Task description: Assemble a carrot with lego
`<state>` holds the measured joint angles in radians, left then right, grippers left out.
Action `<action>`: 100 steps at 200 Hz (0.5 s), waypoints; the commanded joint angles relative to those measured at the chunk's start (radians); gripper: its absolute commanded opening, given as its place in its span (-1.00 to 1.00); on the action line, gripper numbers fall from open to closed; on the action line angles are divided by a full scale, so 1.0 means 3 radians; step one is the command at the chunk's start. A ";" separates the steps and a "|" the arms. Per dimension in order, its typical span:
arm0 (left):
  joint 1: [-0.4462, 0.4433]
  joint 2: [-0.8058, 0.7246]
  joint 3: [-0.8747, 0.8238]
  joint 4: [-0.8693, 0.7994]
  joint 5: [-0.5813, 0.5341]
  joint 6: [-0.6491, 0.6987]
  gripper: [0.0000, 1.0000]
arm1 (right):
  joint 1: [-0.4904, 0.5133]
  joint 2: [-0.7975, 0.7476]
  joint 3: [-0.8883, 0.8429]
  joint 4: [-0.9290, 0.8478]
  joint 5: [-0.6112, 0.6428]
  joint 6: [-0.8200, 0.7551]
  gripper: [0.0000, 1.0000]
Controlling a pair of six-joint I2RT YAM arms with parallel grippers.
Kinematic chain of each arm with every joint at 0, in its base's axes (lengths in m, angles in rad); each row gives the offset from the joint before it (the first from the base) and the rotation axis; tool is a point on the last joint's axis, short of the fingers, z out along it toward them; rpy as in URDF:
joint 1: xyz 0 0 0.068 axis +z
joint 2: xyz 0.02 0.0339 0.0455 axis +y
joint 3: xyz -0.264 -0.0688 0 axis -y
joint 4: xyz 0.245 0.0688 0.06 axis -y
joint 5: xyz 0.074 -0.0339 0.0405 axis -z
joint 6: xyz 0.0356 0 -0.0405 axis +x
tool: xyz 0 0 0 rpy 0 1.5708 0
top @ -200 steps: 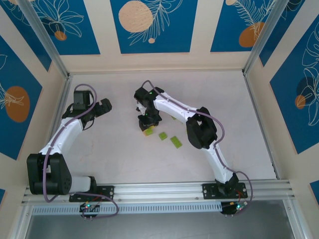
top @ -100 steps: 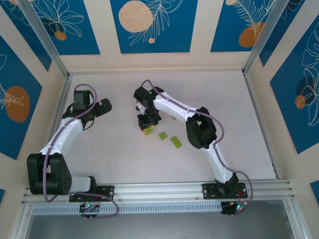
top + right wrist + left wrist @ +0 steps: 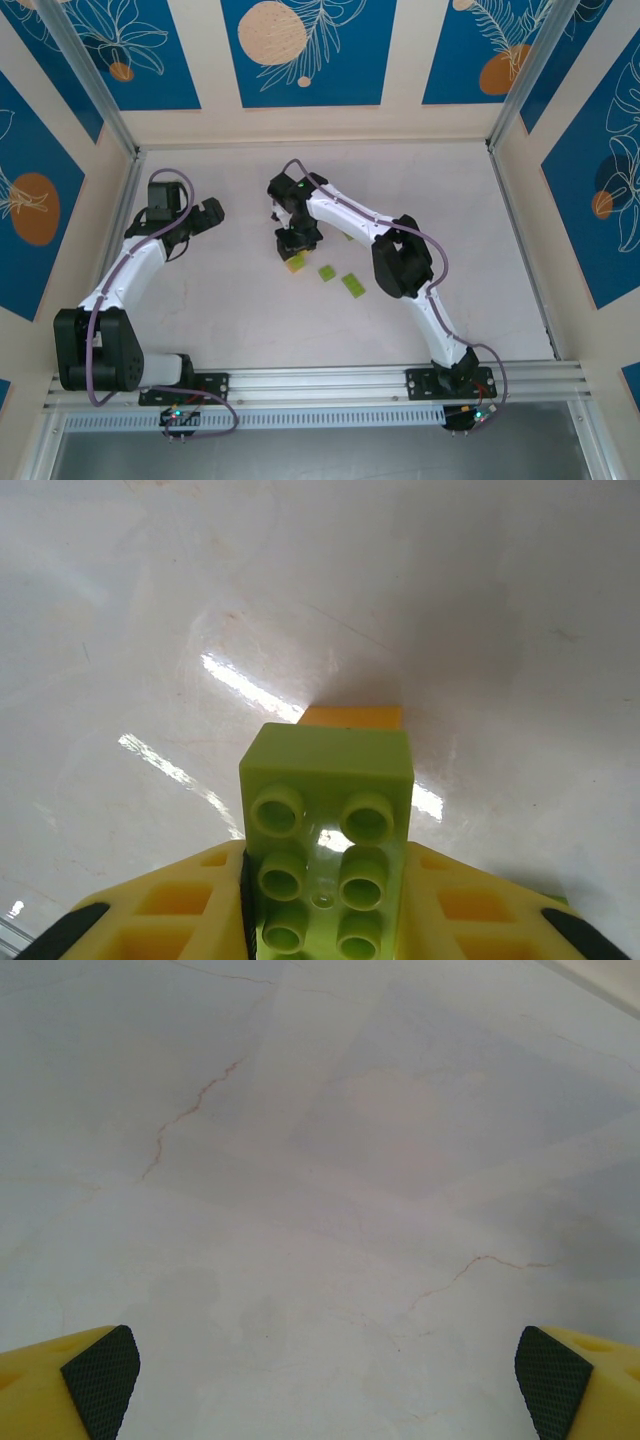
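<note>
Top external: right gripper [image 3: 296, 245] points down; clamps green brick [image 3: 327, 780].

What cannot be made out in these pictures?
- Right wrist view: the green brick hides most of the orange block; whether they are joined is unclear.
- Top view: the right gripper hides its grip; the loose green bricks are too small for studs.
- Left wrist view: the bottom edge cuts off the fingers of the left gripper.

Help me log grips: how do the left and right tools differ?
The left tool stands wide open over the table; the right tool is shut on a lime-green brick. The left tool sits far from the loose bricks; the right tool is beside them. Both have yellow fingers.
</note>
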<state>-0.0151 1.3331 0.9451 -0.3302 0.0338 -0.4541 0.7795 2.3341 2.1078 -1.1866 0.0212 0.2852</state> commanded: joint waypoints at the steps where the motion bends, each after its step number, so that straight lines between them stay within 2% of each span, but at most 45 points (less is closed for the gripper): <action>1: 0.0045 -0.0008 -0.0012 0.0030 0.0051 0.0033 0.98 | 0.0009 0.0139 0.0040 -0.0153 -0.0035 -0.0083 -0.32; 100: 0.0045 -0.0015 -0.0014 0.0028 0.0046 0.0038 0.98 | 0.0055 0.0211 0.0108 -0.0097 0.0009 -0.0140 -0.31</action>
<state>-0.0151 1.3331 0.9451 -0.3302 0.0338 -0.4538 0.7837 2.3405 2.1185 -1.1954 0.0185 0.2573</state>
